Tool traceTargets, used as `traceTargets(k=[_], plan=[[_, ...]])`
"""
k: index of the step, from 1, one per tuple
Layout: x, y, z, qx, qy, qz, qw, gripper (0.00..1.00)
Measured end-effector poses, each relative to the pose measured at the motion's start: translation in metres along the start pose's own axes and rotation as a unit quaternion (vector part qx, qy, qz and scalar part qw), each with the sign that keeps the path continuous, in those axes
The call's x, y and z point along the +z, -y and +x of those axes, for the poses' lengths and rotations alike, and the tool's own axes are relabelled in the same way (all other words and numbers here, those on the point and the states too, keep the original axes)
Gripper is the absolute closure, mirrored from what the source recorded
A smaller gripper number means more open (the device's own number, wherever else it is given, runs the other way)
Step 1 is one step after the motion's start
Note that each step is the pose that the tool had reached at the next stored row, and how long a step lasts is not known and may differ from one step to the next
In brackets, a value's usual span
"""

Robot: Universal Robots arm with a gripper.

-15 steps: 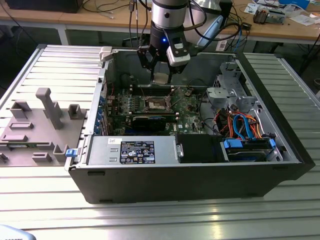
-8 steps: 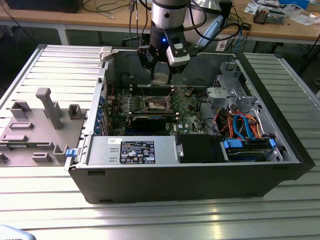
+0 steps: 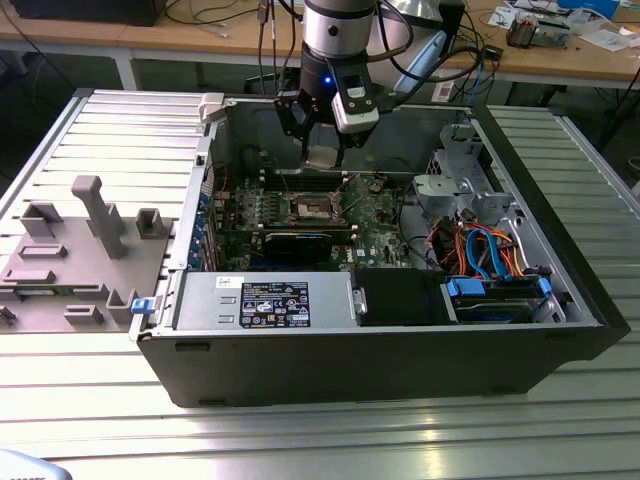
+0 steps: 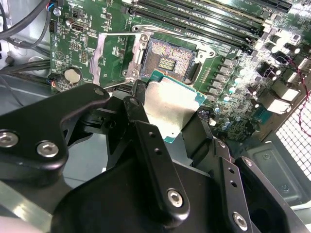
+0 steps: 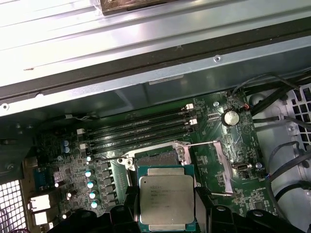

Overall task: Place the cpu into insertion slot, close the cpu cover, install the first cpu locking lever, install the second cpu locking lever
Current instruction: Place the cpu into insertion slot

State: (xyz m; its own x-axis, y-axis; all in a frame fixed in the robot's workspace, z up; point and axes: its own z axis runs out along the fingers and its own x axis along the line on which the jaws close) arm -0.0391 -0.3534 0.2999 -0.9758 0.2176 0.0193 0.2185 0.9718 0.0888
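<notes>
Cpu point(image 5: 166, 201) clamped in claw point(image 5: 167, 213)
Hangs above the open insertion slot point(image 5: 158, 158) on green board point(image 5: 233, 145); cpu cover point(image 4: 103, 56) flipped open beside it.

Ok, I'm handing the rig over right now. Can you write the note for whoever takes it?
The tool is shut on the cpu, metal top up.
The cpu hangs in the air over the board, close to the insertion slot but not in it.
The insertion slot is bare, with nothing seated.
The cpu cover is swung open beside the slot.
Done: the cpu is picked up and brought to the board.
Left: seating the cpu, closing the cpu cover, and fastening both locking levers.
</notes>
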Motion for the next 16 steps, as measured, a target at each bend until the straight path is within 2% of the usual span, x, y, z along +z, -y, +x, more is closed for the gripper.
traceTargets(k=[16], plan=[[0.0003,0.0,0.0,0.012,0.0011,-0.0002,0.99992,0.45]])
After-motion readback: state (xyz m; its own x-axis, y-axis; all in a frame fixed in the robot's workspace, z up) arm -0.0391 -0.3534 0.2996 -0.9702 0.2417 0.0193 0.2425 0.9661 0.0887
